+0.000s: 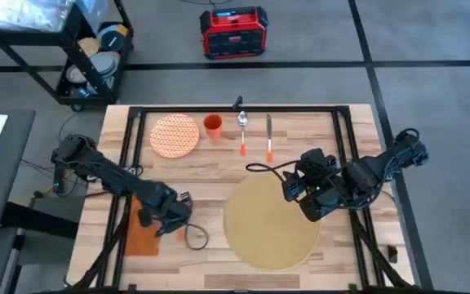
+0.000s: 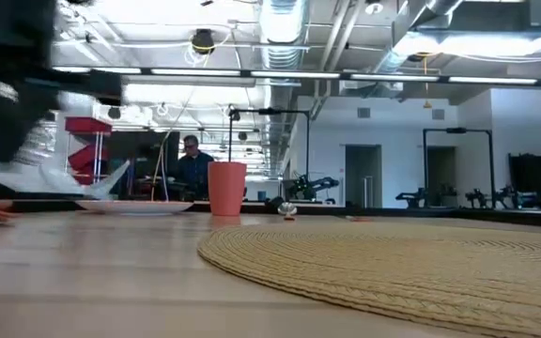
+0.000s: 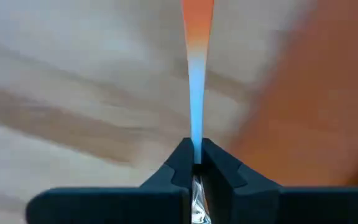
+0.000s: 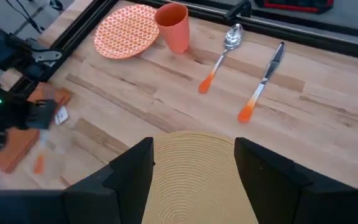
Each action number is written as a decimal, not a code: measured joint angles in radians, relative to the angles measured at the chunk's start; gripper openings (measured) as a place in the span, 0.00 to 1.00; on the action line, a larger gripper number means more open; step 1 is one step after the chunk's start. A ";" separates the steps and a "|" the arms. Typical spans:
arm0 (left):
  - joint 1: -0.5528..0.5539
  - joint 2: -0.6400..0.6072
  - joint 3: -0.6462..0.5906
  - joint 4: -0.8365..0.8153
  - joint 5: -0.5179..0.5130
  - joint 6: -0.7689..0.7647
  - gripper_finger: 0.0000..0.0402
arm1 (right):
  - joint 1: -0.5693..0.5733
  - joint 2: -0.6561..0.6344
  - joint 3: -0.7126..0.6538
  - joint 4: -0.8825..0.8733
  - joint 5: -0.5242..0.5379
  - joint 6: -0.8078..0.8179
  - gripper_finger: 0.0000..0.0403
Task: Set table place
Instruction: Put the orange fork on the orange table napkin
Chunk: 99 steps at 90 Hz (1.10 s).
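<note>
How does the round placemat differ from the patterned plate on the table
The placemat is plain tan and much wider; the plate is smaller, with an orange-and-white pattern. The placemat lies at the near edge of the table under the open right gripper; the plate sits at the far edge beside the orange cup. Both are round and lie flat.

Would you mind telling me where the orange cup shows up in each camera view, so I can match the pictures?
High view: the orange cup stands near the table's far edge, just right of the patterned plate.
Low view: upright, left of centre.
Left wrist view: not in it.
Right wrist view: near the top.
Shared landmark: the plate beside it.
</note>
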State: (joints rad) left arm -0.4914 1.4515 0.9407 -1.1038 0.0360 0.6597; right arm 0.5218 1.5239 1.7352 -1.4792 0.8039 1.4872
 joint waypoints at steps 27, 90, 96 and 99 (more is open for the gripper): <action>-0.267 -0.177 -0.078 -0.045 0.114 -0.119 0.00 | 0.023 0.020 0.000 0.001 0.007 -0.002 0.53; -0.354 -0.214 -0.260 0.052 0.027 0.031 0.00 | 0.019 0.023 0.000 0.007 0.009 0.008 0.53; -0.350 -0.215 -0.272 0.045 0.034 0.041 0.00 | 0.019 0.023 0.000 0.008 0.008 0.014 0.53; -0.350 -0.215 -0.275 0.048 0.034 0.050 0.00 | 0.019 0.023 0.000 0.008 0.008 0.016 0.53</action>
State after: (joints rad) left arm -0.8411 1.2363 0.6658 -1.0561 0.0697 0.7101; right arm 0.5407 1.5471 1.7348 -1.4715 0.8124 1.5029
